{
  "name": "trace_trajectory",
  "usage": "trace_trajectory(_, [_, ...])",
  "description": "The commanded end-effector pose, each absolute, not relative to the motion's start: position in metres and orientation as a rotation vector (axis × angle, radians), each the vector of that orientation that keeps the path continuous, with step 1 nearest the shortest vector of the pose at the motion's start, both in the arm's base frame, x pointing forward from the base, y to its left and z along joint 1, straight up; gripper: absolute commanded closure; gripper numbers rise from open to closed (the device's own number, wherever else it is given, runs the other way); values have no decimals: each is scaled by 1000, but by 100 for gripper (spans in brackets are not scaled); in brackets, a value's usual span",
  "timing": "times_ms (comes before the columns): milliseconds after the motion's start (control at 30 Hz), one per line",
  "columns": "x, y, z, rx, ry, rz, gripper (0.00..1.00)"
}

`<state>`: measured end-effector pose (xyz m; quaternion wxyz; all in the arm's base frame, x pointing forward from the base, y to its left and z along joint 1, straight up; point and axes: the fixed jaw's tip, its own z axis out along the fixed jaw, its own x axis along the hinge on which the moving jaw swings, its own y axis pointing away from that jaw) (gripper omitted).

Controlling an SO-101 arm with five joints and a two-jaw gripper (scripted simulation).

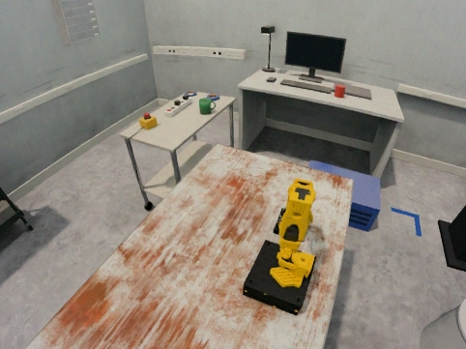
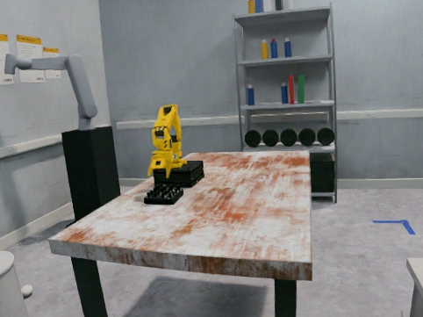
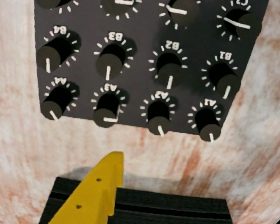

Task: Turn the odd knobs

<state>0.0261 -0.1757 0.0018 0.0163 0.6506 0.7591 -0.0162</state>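
The knob box (image 1: 277, 220) (image 2: 160, 201) (image 3: 135, 85) is sitting near the desk's (image 1: 166, 247) (image 2: 246, 237) left edge in the exterior view. My fingers (image 2: 168, 171) are hanging partly open, gripping nothing; sideways-pointing knob A3 (image 3: 104, 118) is lying just beyond one tip.

White A1 (image 3: 210, 102), A2 (image 3: 161, 94), A3 (image 3: 111, 87), A4 (image 3: 60, 80), B1 (image 3: 225, 55), B2 (image 3: 172, 45), B3 (image 3: 115, 36), B4 (image 3: 59, 30) and C1 (image 3: 241, 2) read upside down on the box (image 1: 275, 228) (image 2: 160, 201) (image 3: 140, 47), near a long edge of the counter (image 1: 160, 261) (image 2: 246, 237) (image 3: 165, 165).

Even, soft light casts broad shadows beneath the table (image 2: 180, 262); details look slightly soft.
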Motion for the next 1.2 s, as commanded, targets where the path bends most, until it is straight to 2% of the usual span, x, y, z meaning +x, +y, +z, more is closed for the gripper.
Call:
trace_trajectory(0, [26, -168, -3, 2023, 2402, -2, 60])
trace_trajectory(533, [26, -167, -3, 1851, 2536, -2, 61])
trace_trajectory(1167, [26, -164, -3, 1360, 2831, -3, 64])
